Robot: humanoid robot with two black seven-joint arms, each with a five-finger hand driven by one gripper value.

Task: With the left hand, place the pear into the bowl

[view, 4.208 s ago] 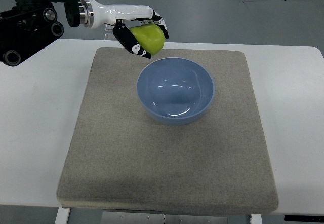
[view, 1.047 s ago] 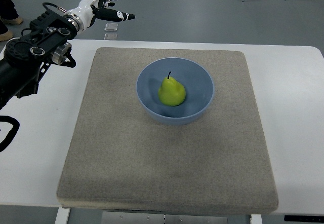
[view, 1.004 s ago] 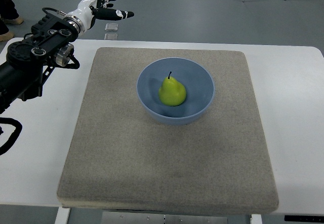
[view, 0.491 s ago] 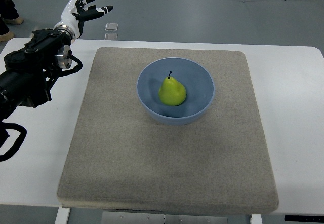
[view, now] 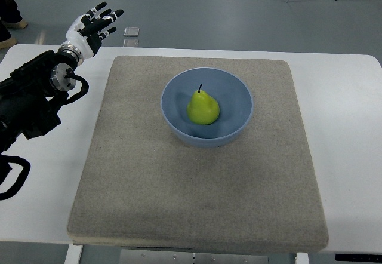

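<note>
The pear (view: 202, 109) sits inside the blue bowl (view: 239, 91) at the centre of the frame, its stem tipped toward the top edge and its long axis running roughly up and down the picture; from my left hand (view: 89, 24) in the upper left corner it lies well apart, down and to the right. I see that hand empty, fingers spread and pointing toward the upper right, its dark arm trailing to the left edge; I judge the placing done; the right hand is out of shot.
</note>
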